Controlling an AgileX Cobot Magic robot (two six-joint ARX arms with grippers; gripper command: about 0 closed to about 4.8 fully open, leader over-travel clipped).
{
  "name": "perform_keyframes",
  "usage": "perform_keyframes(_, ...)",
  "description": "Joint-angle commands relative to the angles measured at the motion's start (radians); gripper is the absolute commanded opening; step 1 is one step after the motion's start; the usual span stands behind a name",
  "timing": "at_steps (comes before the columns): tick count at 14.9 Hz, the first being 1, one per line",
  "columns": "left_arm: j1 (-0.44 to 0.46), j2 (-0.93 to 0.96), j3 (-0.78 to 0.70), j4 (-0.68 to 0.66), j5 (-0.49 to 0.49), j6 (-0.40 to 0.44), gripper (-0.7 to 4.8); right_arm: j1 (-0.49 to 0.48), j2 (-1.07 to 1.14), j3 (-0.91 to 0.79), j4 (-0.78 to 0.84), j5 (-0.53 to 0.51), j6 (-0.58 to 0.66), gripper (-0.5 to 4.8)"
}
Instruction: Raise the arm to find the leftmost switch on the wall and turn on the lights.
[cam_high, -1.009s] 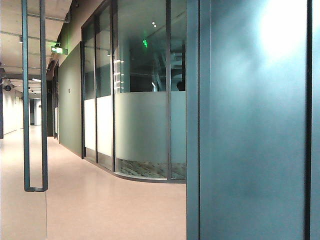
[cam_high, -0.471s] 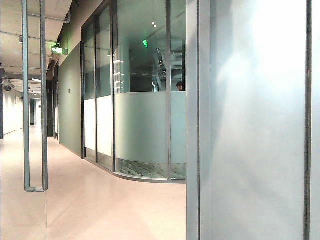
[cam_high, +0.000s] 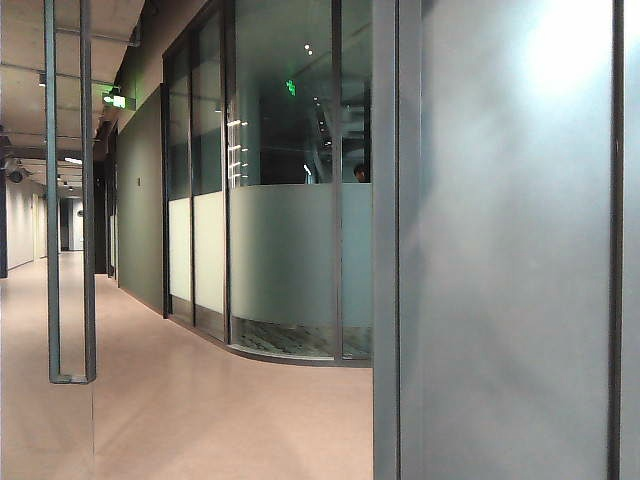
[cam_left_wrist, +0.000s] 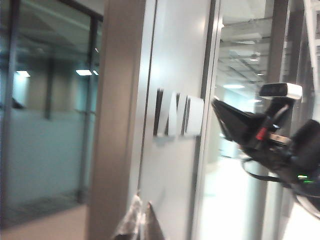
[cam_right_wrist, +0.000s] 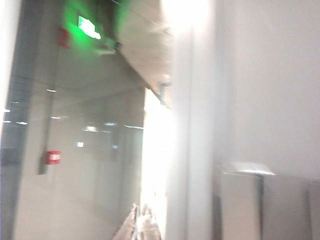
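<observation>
Grey and blurred, my left gripper shows only its fingertips at the frame edge of the left wrist view; the tips lie pressed together with no gap between them, gripping nothing. They sit close against a pale wall panel.

Switch panel: a row of pale rectangular rocker plates, mounted side by side on that wall panel. Motion blur prevents a sure count of the plates. The row lies higher on the wall panel than my left fingertips, apart from them, with bare wall in between.

My right gripper is barely visible in the right wrist view, washed out by glare; I cannot tell whether it is open or closed. Beside it stands a pale wall carrying the switch panel, blurred.

View differences: both wrist views show the switch panel, but only the left one shows a dark arm with a camera on top. The right wrist and exterior views show a green exit sign, but only the right wrist view shows a red wall unit. The exterior view shows neither gripper, only a corridor floor, glass partitions, a grey door panel and the exit sign.
</observation>
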Motion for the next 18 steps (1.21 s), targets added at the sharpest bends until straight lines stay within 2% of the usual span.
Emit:
perform_keyframes(1, 0.000, -0.089, 0.006, -0.149, -0.190, 0.199, -0.05, 0.000, -0.085, 0.002, -0.151, -0.002, 0.005, -0.01)
perform_keyframes(3, 0.000, -0.154, 0.006, -0.295, -0.365, 0.289, -0.05, 0.000, -0.143, 0.001, -0.251, 0.000, -0.001, -0.01)
perform_keyframes(6, 0.000, -0.264, -0.018, -0.517, -0.681, 0.426, -0.05, 0.000, -0.218, -0.003, -0.418, 0.002, -0.056, -0.01)
perform_keyframes(8, 0.000, -0.352, -0.085, -0.546, -0.756, 0.448, -0.05, 0.000, -0.279, -0.079, -0.457, 0.023, -0.068, -0.01)
perform_keyframes(13, 0.001, -0.614, -0.404, -0.552, -0.920, 0.471, -0.05, 0.000, -0.525, -0.516, -0.411, 0.257, -0.118, -0.01)
perform_keyframes(16, 0.001, -0.721, -0.582, -0.620, -0.925, 0.472, -0.05, 0.000, -0.668, -0.789, -0.356, 0.400, -0.122, -0.01)
perform_keyframes(18, 0.000, -0.798, -0.672, -0.636, -0.925, 0.471, -0.05, 0.000, -0.754, -0.932, -0.355, 0.449, -0.122, -0.01)
